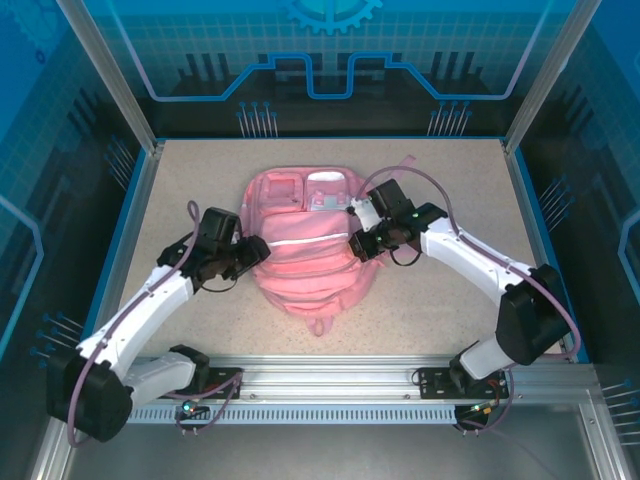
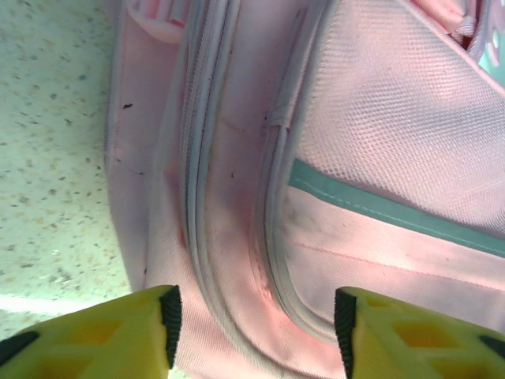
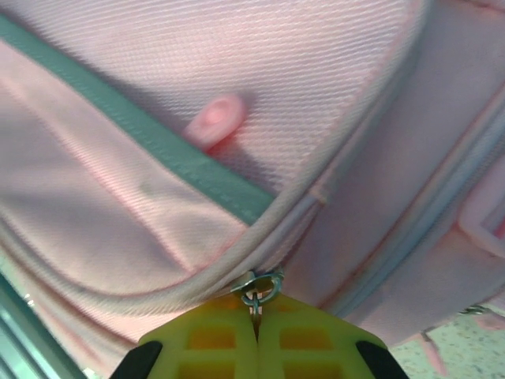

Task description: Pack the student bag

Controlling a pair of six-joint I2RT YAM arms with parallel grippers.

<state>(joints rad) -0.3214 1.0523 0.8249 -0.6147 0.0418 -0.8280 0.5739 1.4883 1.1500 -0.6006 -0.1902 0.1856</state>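
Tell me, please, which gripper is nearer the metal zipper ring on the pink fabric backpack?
Right: the right gripper pinches the ring; the left gripper is open at the backpack's other side.

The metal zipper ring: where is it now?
The zipper ring is bottom centre in the right wrist view, pinched by the shut right hand, on the student bag.

Finds left tool (image 2: 256, 316) with jaws parted, yellow fingers (image 2: 118, 332) well apart; left arm (image 1: 150, 300) reaching forward and inward. Finds right tool (image 3: 256, 309) pressed closed, tips pinching a small metal zip ring (image 3: 258, 287); right arm (image 1: 470, 255) bent at elbow, angled inward.
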